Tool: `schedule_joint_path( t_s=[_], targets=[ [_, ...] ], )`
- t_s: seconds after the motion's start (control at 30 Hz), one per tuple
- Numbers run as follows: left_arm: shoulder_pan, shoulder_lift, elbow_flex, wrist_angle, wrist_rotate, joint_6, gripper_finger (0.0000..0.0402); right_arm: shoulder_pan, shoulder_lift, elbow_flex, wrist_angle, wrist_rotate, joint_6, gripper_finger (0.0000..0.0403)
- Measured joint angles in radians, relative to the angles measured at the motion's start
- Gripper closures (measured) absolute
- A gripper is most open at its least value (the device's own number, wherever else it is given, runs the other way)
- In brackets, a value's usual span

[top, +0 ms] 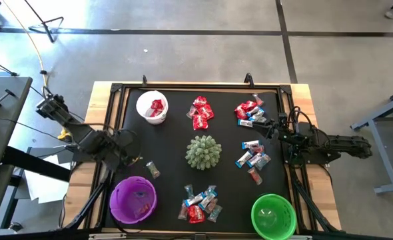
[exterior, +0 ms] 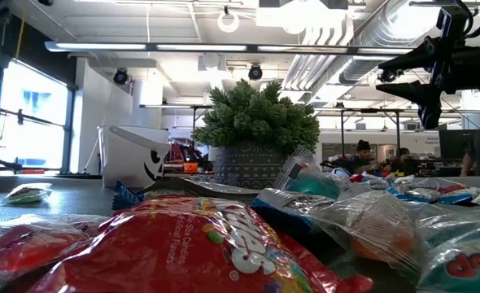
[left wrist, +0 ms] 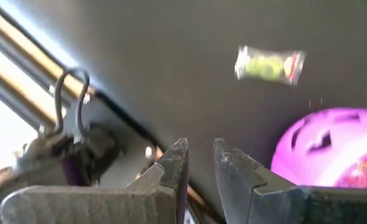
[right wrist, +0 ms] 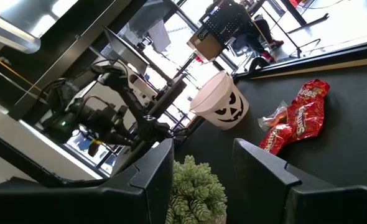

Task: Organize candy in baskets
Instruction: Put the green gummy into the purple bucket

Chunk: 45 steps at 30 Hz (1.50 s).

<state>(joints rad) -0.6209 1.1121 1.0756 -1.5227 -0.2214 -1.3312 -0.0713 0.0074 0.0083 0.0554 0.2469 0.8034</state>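
My left gripper (top: 131, 155) (left wrist: 200, 146) hangs over the black mat's left side, pointing steeply down. Its fingers stand a little apart with nothing between them. A lone green-and-red candy (top: 153, 169) (left wrist: 269, 65) lies on the mat just beyond it. The purple basket (top: 114, 198) (left wrist: 333, 146) stands close by, with something pinkish inside. The white basket (top: 146, 100) (right wrist: 224, 102) at the far left holds red candy. The green basket (top: 273, 200) stands at the near right. Candy lies in several piles (top: 202, 112) (top: 250, 112) (top: 253, 159) (top: 200, 203). My right gripper (top: 271, 127) (right wrist: 203, 143) waits level and open at the right edge.
A spiky pale-green ball (top: 203, 152) (right wrist: 193, 190) sits at the mat's middle. A raised black frame (top: 116, 100) runs round the mat on the wooden table (top: 100, 93). A cable loop (left wrist: 71, 93) sits on the left rail beside my left gripper. People stand in the room behind.
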Motion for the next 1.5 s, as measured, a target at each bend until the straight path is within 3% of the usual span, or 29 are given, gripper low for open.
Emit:
schedule_joint_path(
  t_s=[0.17,0.47,0.67,1.1,1.5],
  targets=[
    [0.142,-0.049,-0.1,0.19,-0.038,-0.008,0.0339,0.0,0.0,0.0,0.0,0.0,0.0,0.024],
    [0.334,0.008,-0.179,0.521,0.017,-0.284,0.0339,0.0,0.0,0.0,0.0,0.0,0.0,0.024],
    [0.334,0.119,-0.179,0.622,0.041,-0.401,0.0325,0.0,0.0,0.0,0.0,0.0,0.0,0.024],
    [0.33,0.331,-0.179,0.71,0.288,-0.386,0.0248,0.0,0.0,0.0,0.0,0.0,0.0,0.024],
    [0.33,0.395,-0.179,0.67,0.313,-0.36,0.024,0.0,0.0,0.0,0.0,0.0,0.0,0.024]
  ],
)
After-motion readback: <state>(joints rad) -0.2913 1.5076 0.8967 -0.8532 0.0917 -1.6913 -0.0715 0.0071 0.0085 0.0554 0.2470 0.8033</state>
